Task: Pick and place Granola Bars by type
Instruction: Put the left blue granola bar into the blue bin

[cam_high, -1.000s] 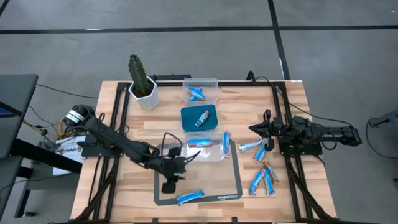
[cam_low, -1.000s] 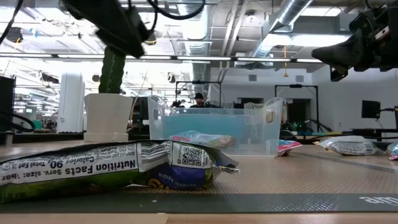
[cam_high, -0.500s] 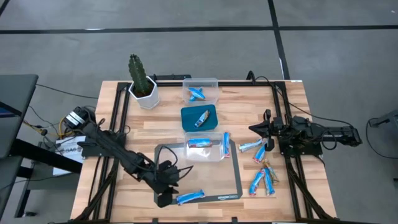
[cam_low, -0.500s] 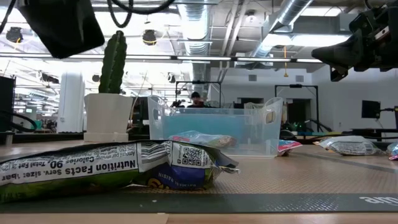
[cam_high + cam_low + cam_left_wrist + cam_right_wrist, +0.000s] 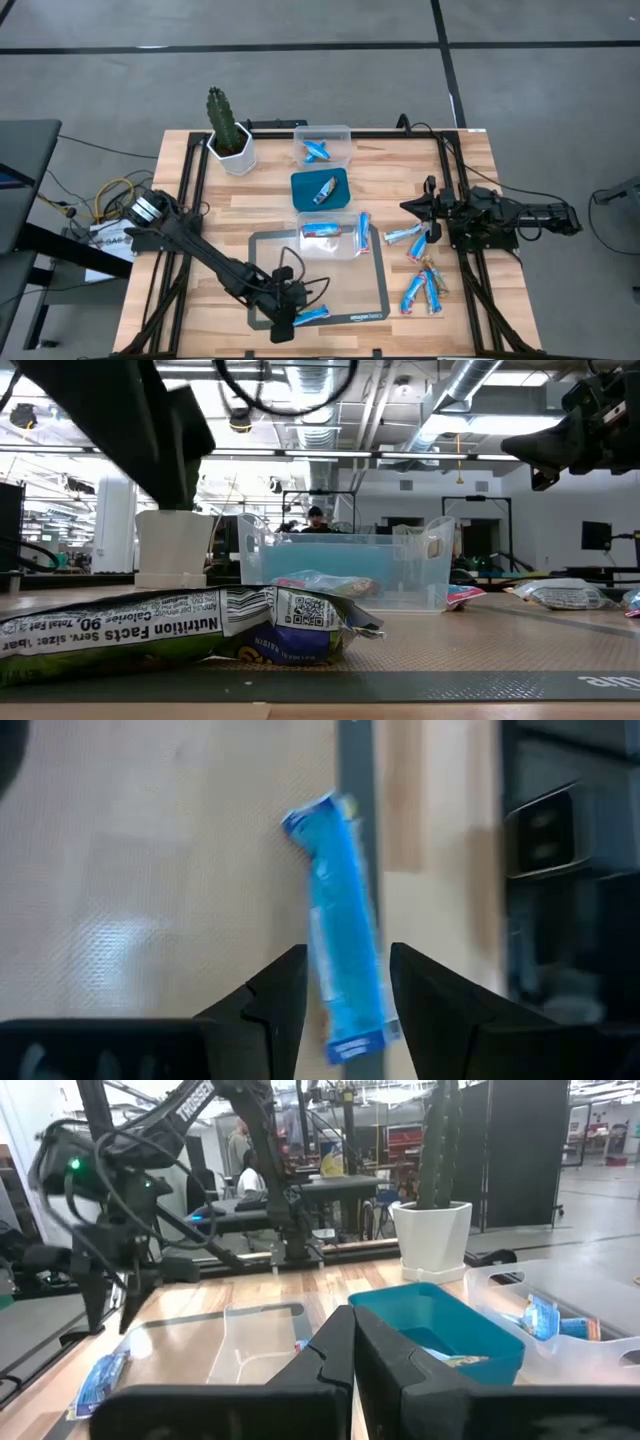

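Observation:
A bright blue granola bar (image 5: 340, 940) lies flat on the near edge of the grey-framed mat (image 5: 318, 280). It also shows in the high view (image 5: 312, 315) and, close up, in the low view (image 5: 180, 630). My left gripper (image 5: 345, 995) is open and points down over it, one finger on each side of the bar's end, not touching. In the high view this gripper (image 5: 290, 321) stands at the bar's left end. My right gripper (image 5: 412, 207) is shut and waits above the table's right side. Several more bars (image 5: 420, 275), blue and brownish, lie loose there.
Three square containers stand in a row down the table's middle: a clear one (image 5: 325, 148) with blue bars, a teal one (image 5: 320, 188) with a brownish bar, and a clear one (image 5: 330, 236) holding a bar. A potted cactus (image 5: 228, 135) is at the far left. One blue bar (image 5: 362, 232) lies beside the nearest container.
My left gripper has travelled from beside the nearest clear container toward the table's near edge, then right, and has come down over the blue bar on the mat. In the low view the arm has grown larger. The bars and the right arm have stayed put.

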Controlling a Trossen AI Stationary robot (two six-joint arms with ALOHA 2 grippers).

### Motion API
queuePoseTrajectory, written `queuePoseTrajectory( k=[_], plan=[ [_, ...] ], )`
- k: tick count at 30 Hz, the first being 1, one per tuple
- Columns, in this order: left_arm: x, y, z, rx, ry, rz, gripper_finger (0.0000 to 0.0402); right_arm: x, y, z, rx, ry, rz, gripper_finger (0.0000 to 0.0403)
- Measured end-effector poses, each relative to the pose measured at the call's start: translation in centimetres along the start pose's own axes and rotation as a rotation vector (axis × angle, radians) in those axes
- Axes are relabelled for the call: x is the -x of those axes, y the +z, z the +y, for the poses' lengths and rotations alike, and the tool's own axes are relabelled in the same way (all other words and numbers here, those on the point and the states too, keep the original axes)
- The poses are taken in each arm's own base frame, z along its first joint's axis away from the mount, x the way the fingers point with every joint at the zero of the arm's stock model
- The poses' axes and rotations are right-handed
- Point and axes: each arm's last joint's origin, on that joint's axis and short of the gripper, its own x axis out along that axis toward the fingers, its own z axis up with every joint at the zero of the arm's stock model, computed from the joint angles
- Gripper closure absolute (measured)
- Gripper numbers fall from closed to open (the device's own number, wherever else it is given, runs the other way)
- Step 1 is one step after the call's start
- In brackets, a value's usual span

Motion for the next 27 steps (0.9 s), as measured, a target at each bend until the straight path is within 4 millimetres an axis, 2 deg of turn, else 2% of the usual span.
queuePoseTrajectory(
  k=[10, 20, 27],
  plan=[
    [-2.6, 0.5, -0.8, -0.048, 0.077, 0.081, 0.0264, 0.0, 0.0, 0.0, 0.0, 0.0, 0.002, 0.0403],
    [-3.9, 0.1, -0.8, -0.031, 0.061, 0.116, 0.0264, 0.0, 0.0, 0.0, 0.0, 0.0, -0.001, 0.0403],
    [-5.5, -0.3, -0.9, -0.028, 0.028, 0.142, 0.0264, 0.0, 0.0, 0.0, 0.0, 0.0, -0.001, 0.0403]
  ],
)
